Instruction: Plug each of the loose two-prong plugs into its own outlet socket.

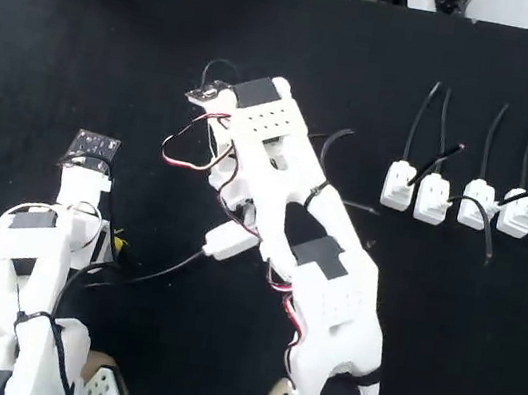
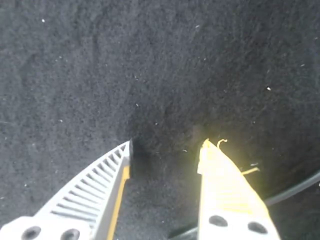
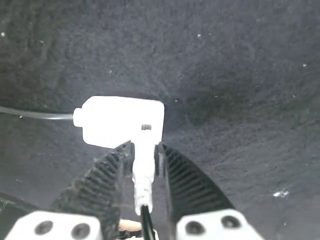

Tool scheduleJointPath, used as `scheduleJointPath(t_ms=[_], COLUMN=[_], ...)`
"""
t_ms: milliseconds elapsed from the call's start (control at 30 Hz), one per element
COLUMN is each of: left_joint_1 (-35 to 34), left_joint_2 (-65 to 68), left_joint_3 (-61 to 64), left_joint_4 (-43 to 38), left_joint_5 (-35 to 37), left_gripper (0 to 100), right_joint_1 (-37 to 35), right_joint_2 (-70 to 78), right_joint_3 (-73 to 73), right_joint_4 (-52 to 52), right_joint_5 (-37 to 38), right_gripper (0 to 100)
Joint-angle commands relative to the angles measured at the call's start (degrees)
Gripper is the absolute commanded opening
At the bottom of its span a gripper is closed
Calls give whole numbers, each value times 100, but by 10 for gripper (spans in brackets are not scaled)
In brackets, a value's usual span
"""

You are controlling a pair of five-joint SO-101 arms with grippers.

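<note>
**Left to right; every place is given from the lone socket** [image 1: 229,240], a white block lying on the black surface [image 1: 443,339] near the middle of the high view.

**Well left of the socket:** my left end effector [image 2: 166,147] hangs over bare surface. Its two fingers are spread wide and nothing is between them. A black cable [image 2: 295,187] crosses the surface just beside the yellow-edged finger [image 2: 225,190]. In the high view a cable of the same colour leaves the socket's left end and runs toward my left arm.

**At the socket:** my right end effector [image 3: 145,150] is pinched on a white plug [image 3: 143,167], one ribbed dark finger on each side of its narrow body. The plug's black cord [image 3: 145,215] trails back between the fingers. The plug's front end touches the socket's long side. The prongs are hidden, so I cannot tell how deep the plug sits. My right arm lies above the socket in the high view and covers part of it.

**Well right of the socket:** a socket row [image 1: 433,198] of four more white blocks stands side by side, apart from both arms. Black cords run from the blocks toward the far edge of the surface, and others loop in from the right. Whether each block holds a fully seated plug I cannot tell.
</note>
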Motion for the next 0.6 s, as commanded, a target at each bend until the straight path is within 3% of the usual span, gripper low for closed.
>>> scheduleJointPath(t_ms=[0,233,567], left_joint_1=[-48,-48,-48], left_joint_2=[9,9,9], left_joint_3=[66,66,66], left_joint_4=[-79,-79,-79], left_joint_5=[-44,-44,-44], left_gripper=[216,216,216], right_joint_1=[-299,-105,-114], right_joint_2=[-585,-1684,-1455], right_joint_3=[646,1165,1174], right_joint_4=[158,149,158], right_joint_5=[26,255,273], right_gripper=[10,10,10])
